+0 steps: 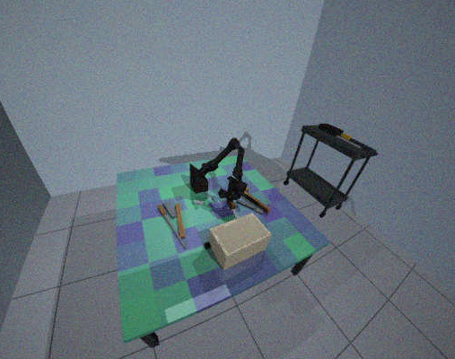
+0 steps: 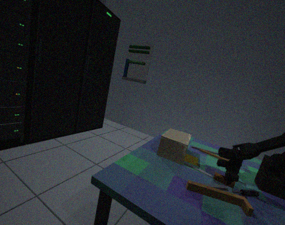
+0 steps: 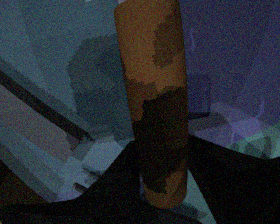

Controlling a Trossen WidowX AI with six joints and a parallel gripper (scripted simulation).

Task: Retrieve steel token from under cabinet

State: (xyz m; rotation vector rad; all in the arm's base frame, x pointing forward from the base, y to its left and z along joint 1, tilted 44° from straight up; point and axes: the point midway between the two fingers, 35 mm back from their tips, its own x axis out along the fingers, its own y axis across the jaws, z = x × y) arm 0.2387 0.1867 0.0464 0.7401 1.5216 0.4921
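Looks like a server room, with tall black cabinets (image 2: 63, 70) dotted with small green lights beyond the bench's corner (image 2: 95, 180).

Top view looks down across the whole tabletop (image 1: 132, 274); exterior, closer, crosses one corner (image 2: 98, 180); both share the cabinet (image 1: 240, 238) (image 2: 173, 144).

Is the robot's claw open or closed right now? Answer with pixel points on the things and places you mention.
Closed on something: the gripper (image 1: 231, 203) (image 2: 230, 182) (image 3: 157, 141) has its dark fingers against both sides of an orange-brown handle (image 3: 153, 55).
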